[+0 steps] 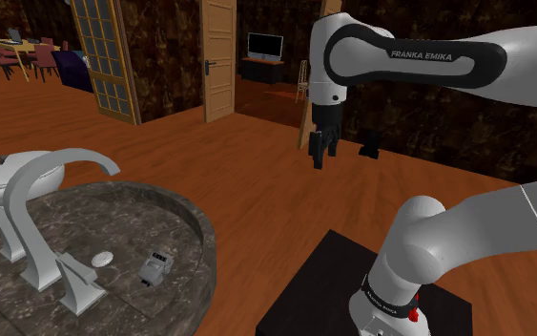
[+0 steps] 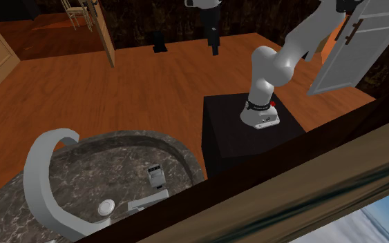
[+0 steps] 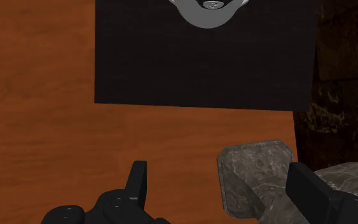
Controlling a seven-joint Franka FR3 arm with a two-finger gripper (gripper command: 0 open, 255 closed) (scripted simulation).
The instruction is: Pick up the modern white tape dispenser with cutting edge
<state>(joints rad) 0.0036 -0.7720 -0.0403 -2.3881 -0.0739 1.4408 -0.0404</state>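
On the dark marbled desk (image 1: 152,205), near its curved rim, your white tape dispenser (image 1: 154,267) is sitting upright, with a small white oval knob (image 1: 101,257) lying between it and the tall arched faucet (image 1: 32,229). Your end effector (image 1: 320,153) is hanging above the wooden floor (image 1: 257,172), well apart from the desk, its fingers (image 3: 138,181) standing wide and gripping nothing.
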